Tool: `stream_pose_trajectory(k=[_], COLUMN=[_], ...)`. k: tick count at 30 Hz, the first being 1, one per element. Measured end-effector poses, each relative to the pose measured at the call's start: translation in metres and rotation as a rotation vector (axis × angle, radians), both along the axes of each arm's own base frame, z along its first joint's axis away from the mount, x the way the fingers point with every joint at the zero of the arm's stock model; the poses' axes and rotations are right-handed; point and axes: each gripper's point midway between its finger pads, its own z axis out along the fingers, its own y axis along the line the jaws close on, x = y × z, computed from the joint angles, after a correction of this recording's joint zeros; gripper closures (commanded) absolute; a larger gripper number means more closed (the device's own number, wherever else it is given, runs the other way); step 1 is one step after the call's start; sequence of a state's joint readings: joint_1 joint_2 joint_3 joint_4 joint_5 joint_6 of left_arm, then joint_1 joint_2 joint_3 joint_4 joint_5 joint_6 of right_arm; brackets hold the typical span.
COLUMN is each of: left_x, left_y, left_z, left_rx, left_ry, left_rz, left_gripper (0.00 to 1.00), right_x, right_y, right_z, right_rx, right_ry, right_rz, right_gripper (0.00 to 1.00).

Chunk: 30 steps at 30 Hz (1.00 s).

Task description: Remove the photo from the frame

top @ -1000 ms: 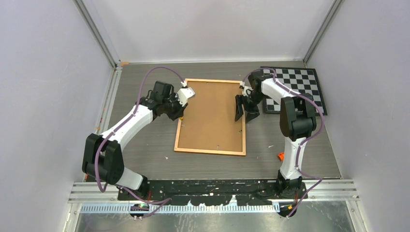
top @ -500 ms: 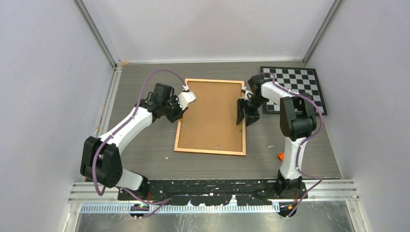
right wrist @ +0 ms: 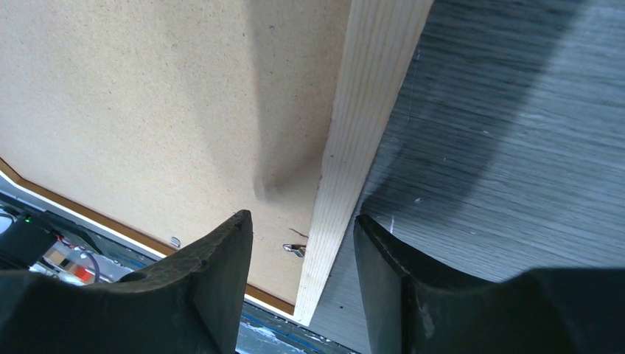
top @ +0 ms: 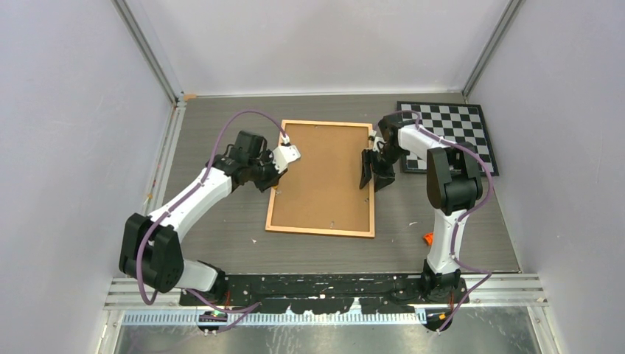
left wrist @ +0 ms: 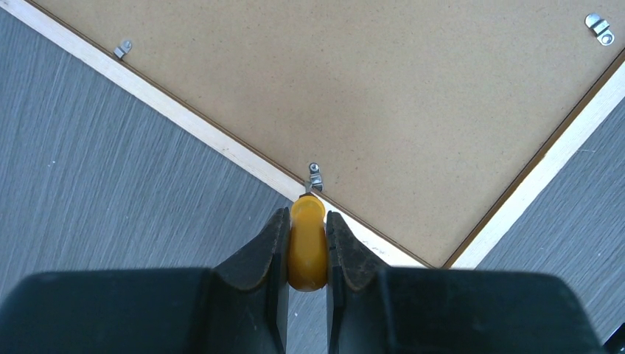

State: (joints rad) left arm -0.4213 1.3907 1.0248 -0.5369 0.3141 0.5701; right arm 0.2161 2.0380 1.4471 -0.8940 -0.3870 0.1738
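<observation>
Since a second ago, our left arm has drawn slightly back along the left rail of the frame [top: 320, 230]. Our left gripper [left wrist: 306, 216] pinches a yellow tool [left wrist: 307, 251], whose tip touches a small metal clip [left wrist: 315, 177]. Our right gripper [right wrist: 302, 218], jaws parted, straddles the right rail. The frame lies back-up mid-table [top: 221, 236] with bare surface around it and the checkerboard [top: 457, 133] to its right. We cannot see the photo.

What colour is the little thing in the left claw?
The tool is yellow-orange, clearest in the left wrist view.

White arm links [top: 193, 193] with black joints [top: 451, 181], purple cables [top: 234, 118] running along both, black matte claw fingers [right wrist: 214, 273].
</observation>
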Motion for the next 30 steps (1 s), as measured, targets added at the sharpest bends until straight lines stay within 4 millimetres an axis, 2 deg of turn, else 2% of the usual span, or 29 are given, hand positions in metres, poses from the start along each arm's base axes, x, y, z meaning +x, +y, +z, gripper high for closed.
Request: stream_pose_trajectory(k=[11, 18, 24, 30], left_x=[-0.004, -0.015, -0.016, -0.015], left_y=[-0.009, -0.025, -0.039, -0.038], left_z=[-0.001, 0.000, 0.001, 0.002], left_rx=[-0.021, -0.061, -0.110, -0.128], left_ry=[-0.014, -0.005, 0.013, 0.024], left_rz=[0.029, 0.015, 0.027, 0.040], left_gripper=[1.00, 1.00, 1.00, 1.00], right_x=[-0.001, -0.002, -0.002, -0.002], right_y=[0.003, 0.003, 0.004, 0.004], right_z=[0.000, -0.001, -0.001, -0.001], right_rx=[-0.001, -0.008, -0.013, -0.015], right_ry=[0.002, 0.000, 0.000, -0.003], right_rz=[0.003, 0.006, 0.008, 0.017], right_gripper=[0.43, 0.43, 0.43, 0.42])
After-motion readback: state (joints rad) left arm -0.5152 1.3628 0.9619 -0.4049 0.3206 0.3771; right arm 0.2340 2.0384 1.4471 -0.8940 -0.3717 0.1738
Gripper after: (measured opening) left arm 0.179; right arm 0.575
